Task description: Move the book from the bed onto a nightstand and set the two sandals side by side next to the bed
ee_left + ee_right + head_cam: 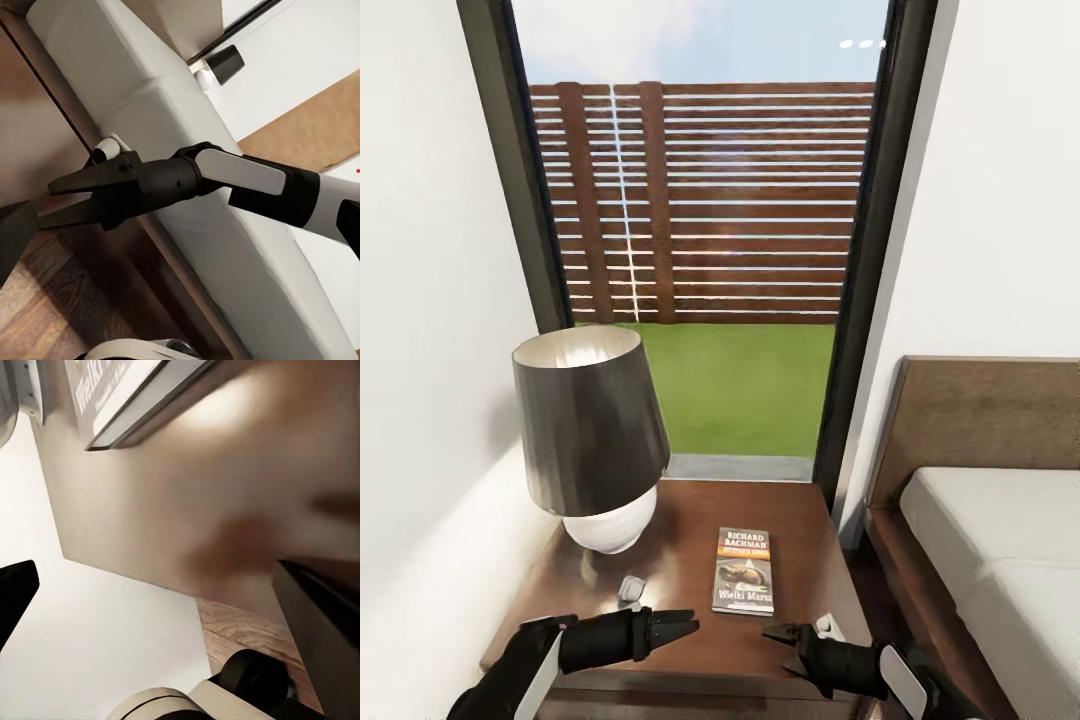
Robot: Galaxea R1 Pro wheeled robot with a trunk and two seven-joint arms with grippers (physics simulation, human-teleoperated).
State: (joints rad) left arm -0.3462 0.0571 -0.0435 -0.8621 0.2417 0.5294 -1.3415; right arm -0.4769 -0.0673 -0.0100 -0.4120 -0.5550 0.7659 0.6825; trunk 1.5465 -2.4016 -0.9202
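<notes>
book (744, 571) flat on nightstand (690, 560), beside lamp (592, 440)

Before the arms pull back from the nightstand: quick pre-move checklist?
1. Book flat on nightstand: ok.
2. Book free of both grippers: ok, left gripper and right gripper sit short of it.
3. Lamp upright, apart from book: ok.
4. Small white item by lamp base, out of the left arm's path: cannot tell.
5. Bed bare of book: ok for the visible part.
6. Sandals side by side: cannot tell.
</notes>
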